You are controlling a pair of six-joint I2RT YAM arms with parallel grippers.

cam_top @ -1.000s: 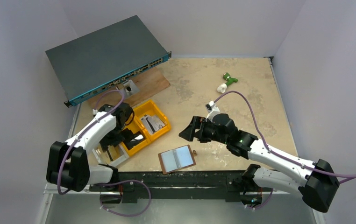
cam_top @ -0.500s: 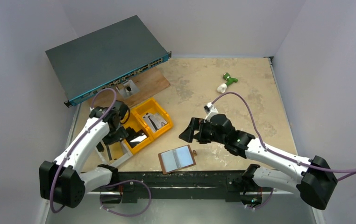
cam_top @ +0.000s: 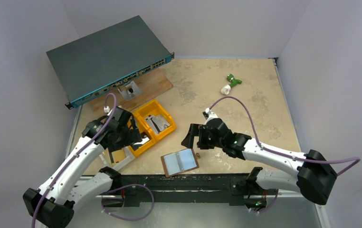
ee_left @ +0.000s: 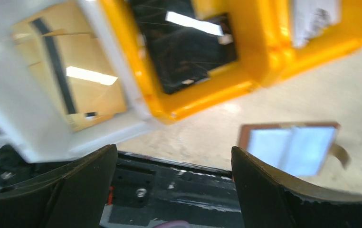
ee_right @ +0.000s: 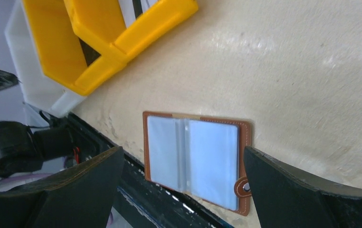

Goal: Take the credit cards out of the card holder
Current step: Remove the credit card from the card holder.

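Pale walls, a mottled beige table (cam_top: 245, 90), a flat grey network box (cam_top: 108, 57) propped at 11 o'clock. Near the 6 o'clock edge: the brown wallet (cam_top: 180, 162), spread open and flat, with pale blue-grey cards (ee_right: 212, 161) apparently seated in both halves and a snap tab at its 3 o'clock side. Just off its 1 o'clock corner, hanging above without touching: the right gripper (cam_top: 193, 137), fingers spread wide around nothing. Out at the wallet's 10 o'clock, over the yellow bin (cam_top: 165, 134): the left gripper (cam_top: 132, 137), likewise splayed and empty.

Looks like the approach for pulling a card. To do it well: come down low with the right fingers over one card's free edge, pinch only the card and not the leather rim, then slide it out along the pocket rather than lifting. Pin the other half with the left fingers to stop the whole thing dragging along. Cannot tell from here which side of the pockets is open.
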